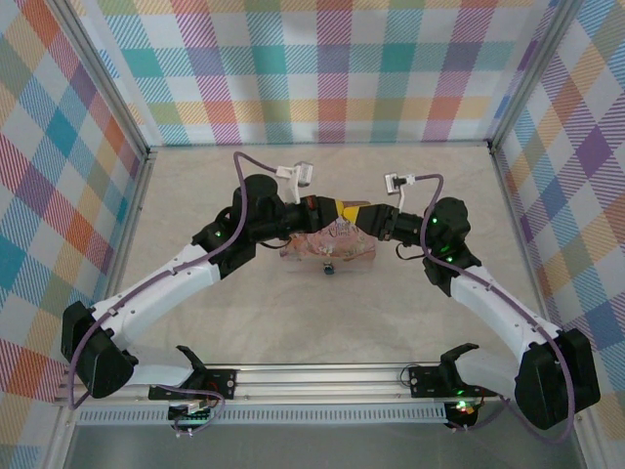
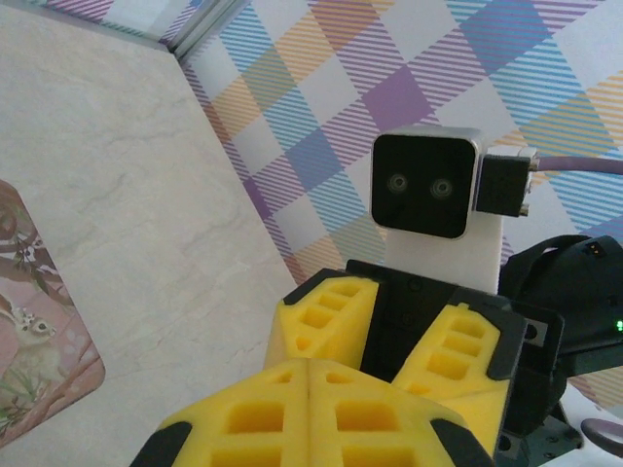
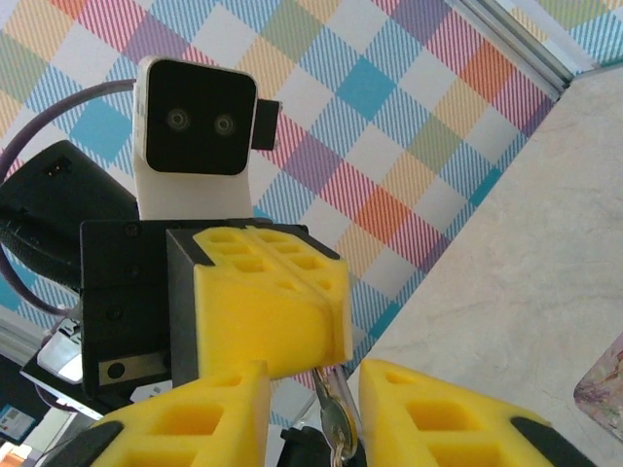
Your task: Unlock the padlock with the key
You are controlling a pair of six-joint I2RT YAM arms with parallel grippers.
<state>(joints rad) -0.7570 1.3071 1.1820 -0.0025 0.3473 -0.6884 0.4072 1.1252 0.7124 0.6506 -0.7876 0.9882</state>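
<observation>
Partly open, the right gripper flanks the key pinched by the clamped left gripper above the tin, apparently for handover

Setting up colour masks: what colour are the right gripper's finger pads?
The pads are bright yellow; the left wrist view shows them best.

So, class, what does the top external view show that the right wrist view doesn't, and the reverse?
The top external view adds the padlock, at the near edge of the pink tin. The right wrist view adds the key, hanging from the shut left gripper between the open fingers of the right gripper. Shared: the two grippers meeting, part of the tin, the table and the checked walls.
</observation>
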